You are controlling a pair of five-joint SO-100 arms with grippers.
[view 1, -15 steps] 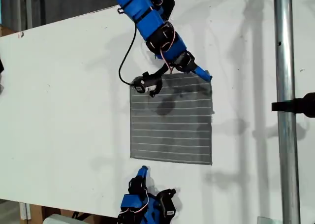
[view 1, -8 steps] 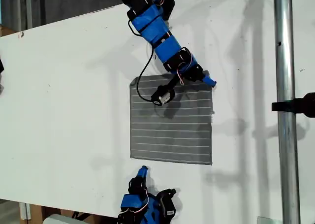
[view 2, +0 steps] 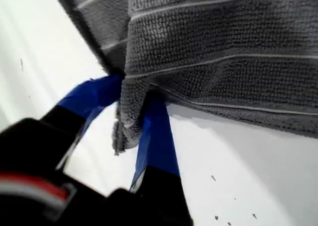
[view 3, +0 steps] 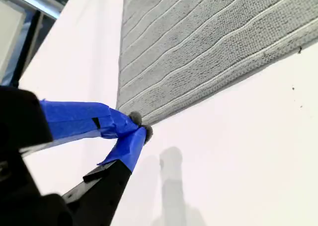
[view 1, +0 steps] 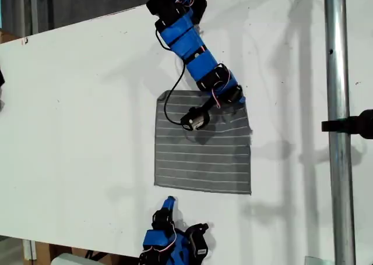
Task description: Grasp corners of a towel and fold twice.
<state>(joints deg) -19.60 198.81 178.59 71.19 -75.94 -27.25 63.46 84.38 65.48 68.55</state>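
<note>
The grey striped towel lies flat on the white table in the exterior view. My first gripper is at its far corner on the exterior view's right. In the first wrist view that gripper is shut on this corner, and the towel bunches and lifts between the blue fingers. My second gripper rests just below the towel's near edge, towards the exterior view's left. Its blue tips are pressed together beside the near corner of the towel, with no cloth visibly between them.
A vertical metal pole with a black clamp stands at the exterior view's right. A black cable from the first arm loops over the towel's far edge. Bare white table surrounds the towel.
The first arm has swung in over the towel's far edge. The pinched corner has shifted slightly inward and toward the near side. The second arm has not moved.
</note>
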